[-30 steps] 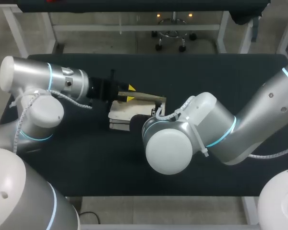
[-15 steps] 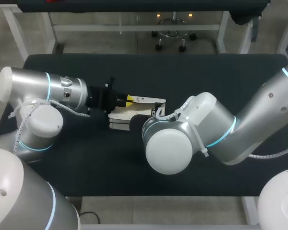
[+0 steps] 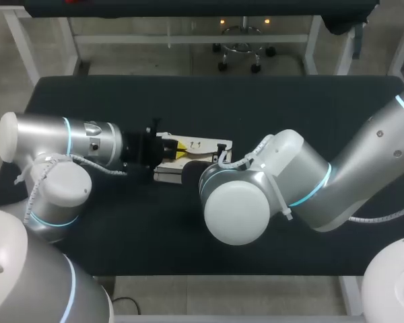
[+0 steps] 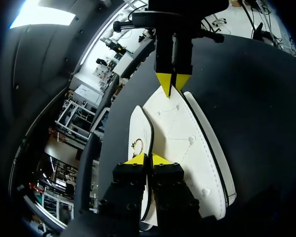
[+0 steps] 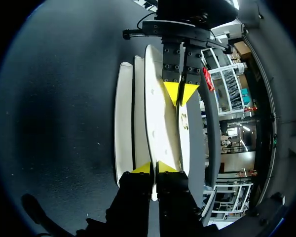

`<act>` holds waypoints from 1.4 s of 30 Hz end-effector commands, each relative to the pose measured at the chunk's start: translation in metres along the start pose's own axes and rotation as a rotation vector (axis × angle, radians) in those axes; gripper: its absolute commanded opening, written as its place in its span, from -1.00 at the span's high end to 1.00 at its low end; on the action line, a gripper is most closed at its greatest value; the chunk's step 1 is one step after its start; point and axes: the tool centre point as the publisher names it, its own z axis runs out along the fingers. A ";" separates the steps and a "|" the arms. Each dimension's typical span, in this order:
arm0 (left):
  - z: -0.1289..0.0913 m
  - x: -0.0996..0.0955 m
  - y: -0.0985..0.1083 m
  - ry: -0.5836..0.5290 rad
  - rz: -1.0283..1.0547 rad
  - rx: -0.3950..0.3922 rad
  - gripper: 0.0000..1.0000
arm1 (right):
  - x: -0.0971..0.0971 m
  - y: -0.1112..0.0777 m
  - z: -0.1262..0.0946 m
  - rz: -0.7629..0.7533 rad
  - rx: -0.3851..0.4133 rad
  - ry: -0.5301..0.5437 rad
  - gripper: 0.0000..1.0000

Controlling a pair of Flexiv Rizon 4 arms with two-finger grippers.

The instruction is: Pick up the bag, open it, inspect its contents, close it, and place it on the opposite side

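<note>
The left arm comes in level over the black table and ends at the bag's left end. There the left tool is pinched almost fully together, its yellow tips clamping the thin edge of the bag's uppermost white panel. In the left wrist view that panel's edge runs straight between the two tips. The bag is white and stitched, made of several flat layers, and sits at the middle of the table. Its lower layers lie on the surface and its top panel spans from one tool to the other. At the bag's right end the right tool is likewise nearly closed, gripping the edge of a white panel from both sides and facing the left tool across the bag. From above it is hidden under its own wrist. The right arm leads away to the bag's right.
</note>
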 end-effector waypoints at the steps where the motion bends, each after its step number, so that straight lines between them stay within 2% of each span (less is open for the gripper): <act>1: 0.001 0.006 -0.001 -0.026 -0.004 0.005 1.00 | 0.002 -0.002 0.002 0.000 -0.010 -0.007 1.00; 7: 0.002 0.006 -0.012 -0.021 -0.001 0.029 1.00 | 0.002 -0.002 0.002 0.000 -0.010 -0.007 1.00; 13: -0.003 0.004 -0.014 -0.028 0.001 0.022 1.00 | 0.002 -0.002 0.002 0.000 -0.010 -0.007 1.00; 14: -0.004 0.003 -0.013 -0.030 0.001 0.018 0.93 | 0.002 -0.002 0.002 0.000 -0.010 -0.007 1.00; 15: -0.005 0.002 -0.012 -0.033 -0.001 0.015 0.62 | 0.002 -0.002 0.002 0.000 -0.010 -0.007 1.00; 16: -0.006 0.001 -0.012 -0.036 -0.001 0.011 0.40 | 0.002 -0.002 0.002 0.000 -0.010 -0.007 1.00; 18: -0.008 -0.002 -0.011 -0.044 -0.001 0.004 0.24 | 0.002 -0.002 0.002 0.000 -0.010 -0.007 1.00; 19: -0.008 -0.004 -0.011 -0.045 0.000 0.001 0.24 | 0.002 -0.002 0.002 0.000 -0.010 -0.007 1.00; 20: -0.008 -0.005 -0.010 -0.046 0.001 -0.003 0.38 | 0.002 -0.002 0.002 0.000 -0.010 -0.007 1.00; 23: -0.006 -0.008 -0.007 -0.049 0.002 -0.021 0.51 | 0.002 -0.002 0.002 0.000 -0.010 -0.007 1.00; 25: -0.005 -0.009 -0.006 -0.052 -0.003 -0.020 1.00 | 0.002 -0.002 0.002 0.000 -0.010 -0.007 1.00; 37: 0.001 0.008 -0.011 -0.040 -0.025 0.002 1.00 | 0.002 -0.002 0.002 0.000 -0.010 -0.007 1.00; 42: 0.001 0.008 -0.003 -0.038 -0.008 -0.050 1.00 | 0.002 -0.002 0.002 0.000 -0.010 -0.007 1.00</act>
